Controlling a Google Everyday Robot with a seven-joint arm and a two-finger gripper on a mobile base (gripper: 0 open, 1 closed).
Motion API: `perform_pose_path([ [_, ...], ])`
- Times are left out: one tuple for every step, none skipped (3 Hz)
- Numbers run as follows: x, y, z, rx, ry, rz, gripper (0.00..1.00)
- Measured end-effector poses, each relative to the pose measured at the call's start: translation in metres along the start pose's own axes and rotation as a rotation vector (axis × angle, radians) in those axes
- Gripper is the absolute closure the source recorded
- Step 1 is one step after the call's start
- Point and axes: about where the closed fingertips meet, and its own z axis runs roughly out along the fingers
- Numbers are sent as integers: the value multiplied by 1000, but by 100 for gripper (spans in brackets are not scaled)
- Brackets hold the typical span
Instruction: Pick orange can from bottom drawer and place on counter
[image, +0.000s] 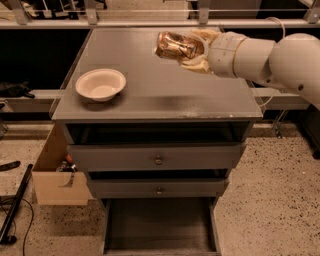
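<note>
My gripper (192, 48) reaches in from the right on a white arm and is shut on the orange can (175, 46). The can lies on its side in the fingers, held above the far middle of the counter (165, 97). The bottom drawer (160, 227) stands pulled open at the foot of the cabinet, and its dark interior shows nothing inside.
A cream bowl (100, 84) sits on the left of the counter. The two knobbed drawers (158, 160) above the bottom one are slightly open. A cardboard box (57, 180) stands on the floor left of the cabinet. A rail runs behind the counter.
</note>
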Motion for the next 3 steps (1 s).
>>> perform_pose_path([
  [12,2,-3,15,34,-12,100],
  [17,-4,1,38,40,-9,100],
  [27,-12,13,75,32,43,97],
])
